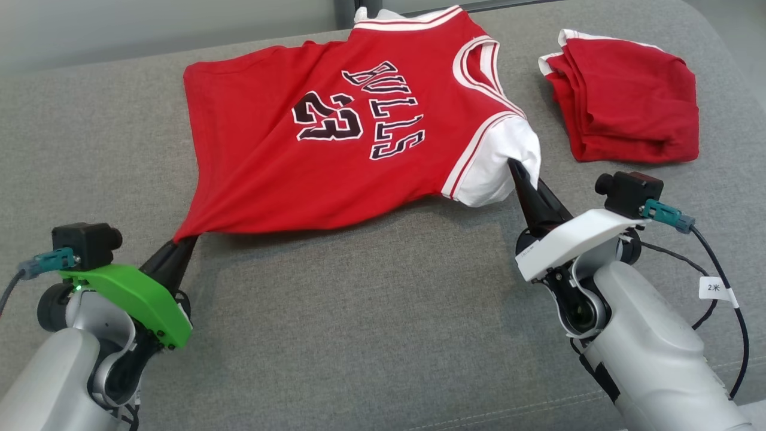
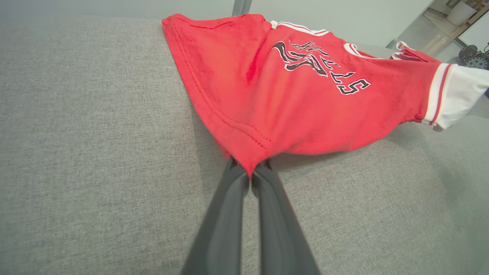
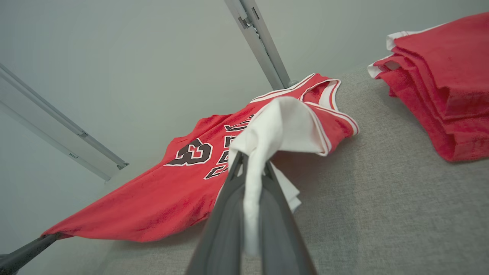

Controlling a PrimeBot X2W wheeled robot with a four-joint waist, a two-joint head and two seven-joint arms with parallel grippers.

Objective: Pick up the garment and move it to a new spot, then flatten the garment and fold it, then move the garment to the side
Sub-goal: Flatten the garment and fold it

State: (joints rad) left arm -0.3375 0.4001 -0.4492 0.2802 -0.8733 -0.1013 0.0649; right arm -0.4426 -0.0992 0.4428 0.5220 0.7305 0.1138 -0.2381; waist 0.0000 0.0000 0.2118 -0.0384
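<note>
A red Bulls jersey (image 1: 335, 149) with the number 23 is spread print-up across the middle of a grey upholstered cushion (image 1: 359, 311), its neck opening towards the robot's right and its hem towards the left. The left claw (image 1: 181, 241) is clenched on the near corner of the hem, the red cloth pinched between its dark fingertips and drawn to a point. The right claw (image 1: 516, 166) is clenched on the white sleeve (image 1: 497, 173) at the jersey's near right, a strip of white fabric running down between its fingers. The near edge of the jersey hangs stretched between the two claws, raised off the cushion with a shadow beneath, while the far part rests on the fabric. A folded red garment (image 1: 628, 108) with white trim lies apart, at the far right.
</note>
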